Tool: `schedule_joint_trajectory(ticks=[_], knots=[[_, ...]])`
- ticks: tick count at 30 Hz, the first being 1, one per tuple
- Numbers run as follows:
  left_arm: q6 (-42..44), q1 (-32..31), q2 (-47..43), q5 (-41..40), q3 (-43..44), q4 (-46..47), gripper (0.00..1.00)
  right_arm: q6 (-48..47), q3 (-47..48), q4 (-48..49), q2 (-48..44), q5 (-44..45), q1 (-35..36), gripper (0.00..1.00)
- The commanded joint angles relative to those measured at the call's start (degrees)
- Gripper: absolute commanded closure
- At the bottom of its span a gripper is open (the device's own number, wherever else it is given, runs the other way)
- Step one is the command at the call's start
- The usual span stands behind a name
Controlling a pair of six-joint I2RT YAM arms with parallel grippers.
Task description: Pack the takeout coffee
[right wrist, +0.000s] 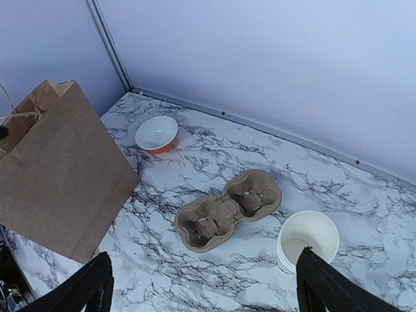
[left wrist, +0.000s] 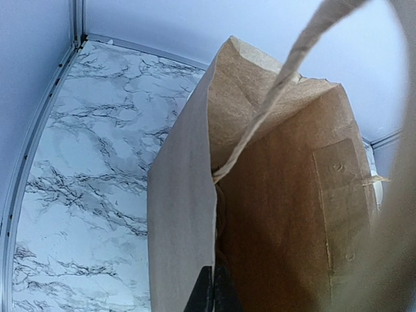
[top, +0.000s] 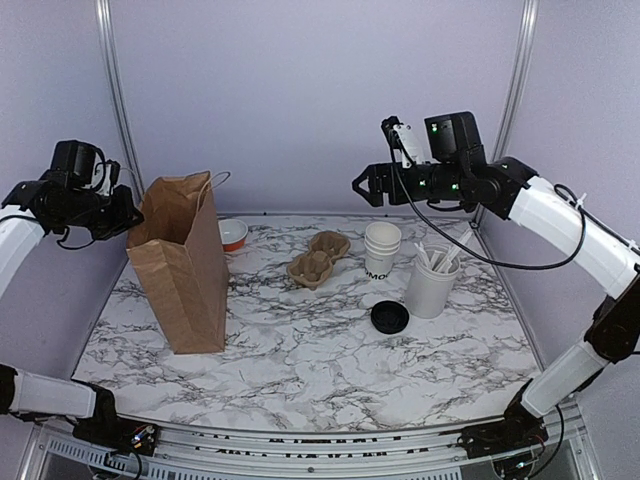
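Takeout coffee, unpacked: cup (top: 381,262) at 1 o'clock on table (top: 300,350), lid (top: 389,318) at cup's 6 o'clock.
Left claw (left wrist: 214,279) pinches bag (top: 185,270) rim, probably steadying it; right claw (top: 360,186) spread, raised near cup.

**Soft, even light; one blurred close-up**

Bright, diffuse light fills all three views, and shadows are faint and soft-edged. In the left wrist view the bag (left wrist: 286,214) darkens inside toward 6 o'clock. Its handle (left wrist: 286,78) blurs at 1 o'clock and smears at 3 o'clock.
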Motion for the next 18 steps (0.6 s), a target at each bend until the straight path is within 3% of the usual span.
schedule_joint_trajectory(ticks=[1,18], knots=[[2.46,3.39,-1.66,2.15,-0.59,-1.59,0.99,-0.64,1.95,-0.22,1.62,0.26,-0.47,0.05],[7.12,10.99,4.18,5.03,6.16,-2.76,0.98,-2.06,0.74,-1.1,3.86,1.34,-0.82,0.05]])
